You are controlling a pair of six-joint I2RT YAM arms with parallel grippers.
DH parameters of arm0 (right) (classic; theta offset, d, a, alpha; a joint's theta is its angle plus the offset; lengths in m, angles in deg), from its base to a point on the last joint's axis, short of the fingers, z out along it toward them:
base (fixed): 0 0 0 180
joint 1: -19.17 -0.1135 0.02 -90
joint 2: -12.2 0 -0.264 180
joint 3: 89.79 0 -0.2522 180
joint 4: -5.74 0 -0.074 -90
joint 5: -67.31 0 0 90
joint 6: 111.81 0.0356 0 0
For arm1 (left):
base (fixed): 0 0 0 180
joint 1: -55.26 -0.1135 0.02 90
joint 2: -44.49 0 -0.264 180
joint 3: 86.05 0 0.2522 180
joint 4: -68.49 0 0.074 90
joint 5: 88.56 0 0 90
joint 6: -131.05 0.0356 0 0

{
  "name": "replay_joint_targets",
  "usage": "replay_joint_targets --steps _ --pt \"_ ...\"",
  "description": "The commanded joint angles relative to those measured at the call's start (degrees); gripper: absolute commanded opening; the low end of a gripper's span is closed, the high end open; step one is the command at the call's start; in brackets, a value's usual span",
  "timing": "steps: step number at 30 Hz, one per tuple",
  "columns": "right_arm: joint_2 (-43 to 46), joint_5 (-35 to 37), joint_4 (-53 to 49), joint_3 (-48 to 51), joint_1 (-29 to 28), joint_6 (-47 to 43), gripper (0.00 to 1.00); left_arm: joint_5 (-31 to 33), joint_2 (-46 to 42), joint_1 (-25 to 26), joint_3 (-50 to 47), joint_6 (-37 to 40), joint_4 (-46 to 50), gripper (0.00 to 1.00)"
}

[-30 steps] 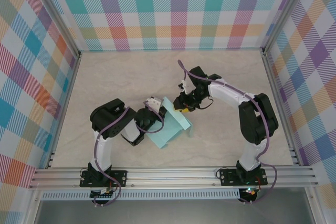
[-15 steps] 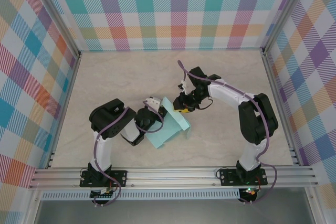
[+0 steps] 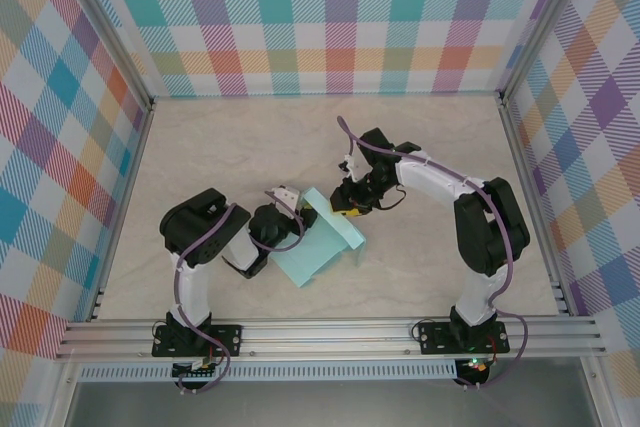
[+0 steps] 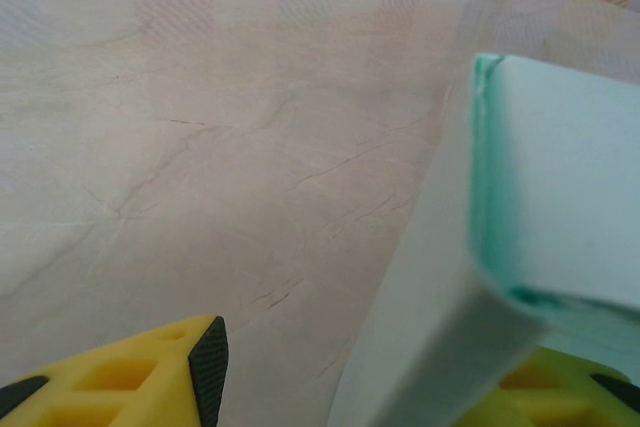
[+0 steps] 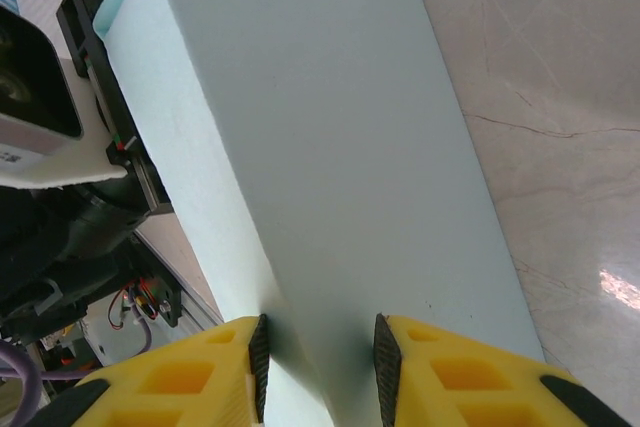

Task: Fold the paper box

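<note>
Jaws of the right gripper [image 5: 320,362] are part open against the paper box [image 5: 330,147]. Their black pads [image 5: 258,362] are both on the outer side of one raised wall at the box's near end. Jaws of the left gripper [image 4: 375,377] stand parted and released. One yellow finger [image 4: 150,382] sits well clear of the card, with bare desk [image 4: 200,127] showing in the gap. The other finger lies low behind a corner of the box.

The box is pale mint-aqua card, plain and unmarked, folded into a shallow rectangular shape. It lies on the desk between the two grippers: the left jaws are at one corner and the right jaws at the edge opposite. From the right jaws its long flat face runs away to two small darker teal marks at the far edge. Past the left jaws its upright wall rises close to the camera, slightly blurred.

Beyond both sets of jaws the marbled beige desk stretches to walls [image 3: 340,17] of pastel plaid.
</note>
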Motion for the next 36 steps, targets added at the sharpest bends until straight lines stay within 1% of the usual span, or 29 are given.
replay_joint_targets --steps 1,3,6,9,12,16,20,22,24,26,28,29,33,36 --pt "0.0 1.7 -3.2 -0.9 -0.3 -1.8 0.36 -5.3 -3.2 -1.9 -1.0 -0.8 -1.5 0.55" --pt "-0.1 2.0 -3.2 -0.9 -0.3 -1.9 0.35 -6.1 -3.9 -2.3 -1.4 -0.3 -1.4 0.56" --pt "-0.4 1.7 -3.4 -1.2 -0.3 -2.0 0.35 -7.3 -4.5 -3.5 -2.1 -1.8 -1.5 0.56" --pt "-0.8 1.9 -4.3 -1.7 -0.3 -2.7 0.35 -8.1 -5.4 -3.5 -2.9 -1.5 -1.5 0.56" --pt "-1.1 1.9 -4.5 -1.9 -0.3 -2.8 0.35 -7.5 -7.0 -3.5 -3.6 -1.0 -1.2 0.55" --pt "-1.5 1.5 -4.6 -2.3 -0.3 -2.9 0.35 -7.2 -10.0 -3.5 -3.6 1.1 1.8 0.52" --pt "-1.8 1.0 -4.4 -2.4 -0.3 -2.4 0.35 -5.6 -10.9 -3.5 -2.5 2.0 4.2 0.47" --pt "-2.1 0.9 -4.3 -2.5 -0.3 -2.3 0.35 -6.9 -11.0 -3.0 -1.6 3.0 6.1 0.43" --pt "-2.1 1.3 -4.2 -2.5 -0.3 -2.3 0.35 -6.9 -10.9 -2.4 -1.1 4.9 7.8 0.4" --pt "-2.2 1.1 -4.0 -2.5 -0.3 -2.0 0.35 -5.3 -10.7 -1.5 -1.5 6.2 7.6 0.34" --pt "-2.4 0.4 -3.7 -2.5 -0.3 -1.9 0.35 -5.3 -10.8 -1.3 -2.0 6.7 6.9 0.25" --pt "-2.4 0.5 -3.6 -2.5 -0.3 -1.9 0.35 -5.5 -10.8 -1.3 -1.9 6.9 7.1 0.22" --pt "-2.4 -0.1 -2.7 -2.4 -0.6 -0.6 0.35 -3.3 -10.9 -0.6 -0.9 6.9 9.0 0.16" --pt "-2.6 -0.1 -2.4 -2.9 -2.1 -0.1 0.35 -1.4 -10.4 0.5 -0.4 7.0 9.2 0.14"
